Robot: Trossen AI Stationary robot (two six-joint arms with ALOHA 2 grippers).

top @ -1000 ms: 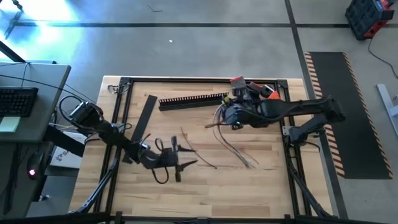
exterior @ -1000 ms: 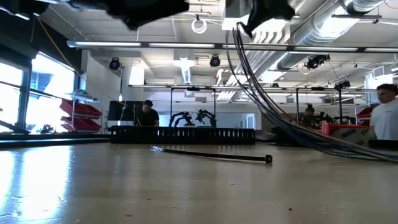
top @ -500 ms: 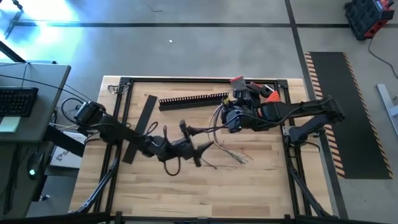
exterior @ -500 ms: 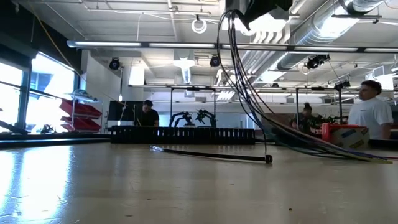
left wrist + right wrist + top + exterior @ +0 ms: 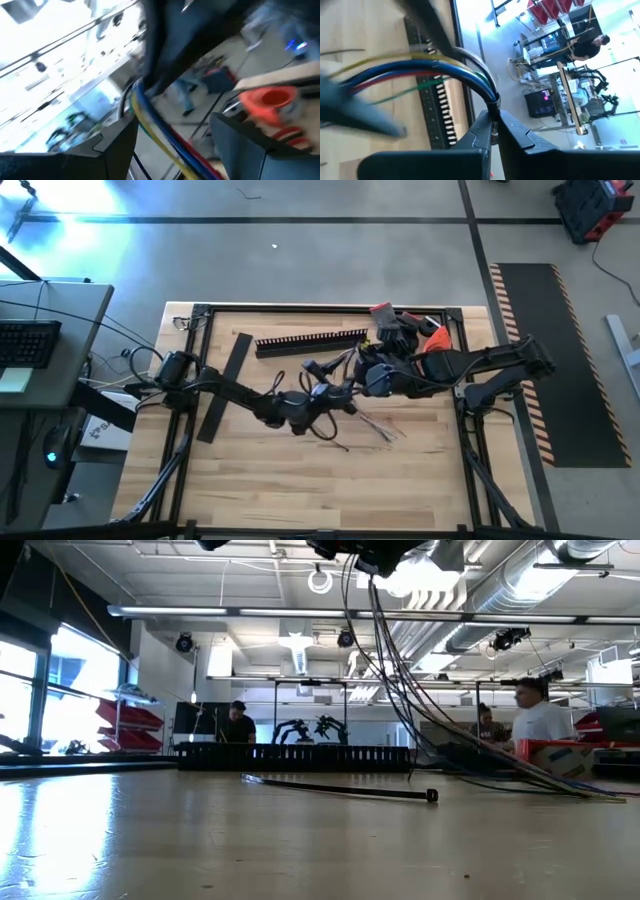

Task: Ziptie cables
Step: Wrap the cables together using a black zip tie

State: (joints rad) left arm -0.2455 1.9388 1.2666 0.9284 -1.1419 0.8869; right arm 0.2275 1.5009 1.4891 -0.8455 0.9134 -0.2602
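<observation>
The cables (image 5: 372, 412) are a bundle of yellow, blue, red, green and dark wires. They are lifted at one end over the table's middle, where my right gripper (image 5: 367, 380) (image 5: 494, 117) is shut on them. My left gripper (image 5: 343, 383) (image 5: 172, 122) has come in from the left and stands open. Its two fingers are on either side of the raised bundle (image 5: 157, 137), and I see no touch. A black ziptie (image 5: 340, 789) lies flat on the table in front of the cables. My right gripper pinches the bundle between its two fingers at a sharp bend (image 5: 491, 97) near the bundle's upper end. It comes from the table's right, slanting down, with the fingers across the wires. The cables hang slack below, and their free ends (image 5: 388, 434) lie on the table.
A black comb-toothed duct (image 5: 310, 340) lies along the far side and a flat black strip (image 5: 226, 385) at the left. Red and orange items (image 5: 425, 335) crowd the far right corner. People stand in the room beyond the table (image 5: 540, 720).
My left gripper has swung up from the near left of the table toward the right, rolling as it went, and now stands at the raised cables beside my right gripper. The hanging cables have swayed, with their lower ends still on the table.
</observation>
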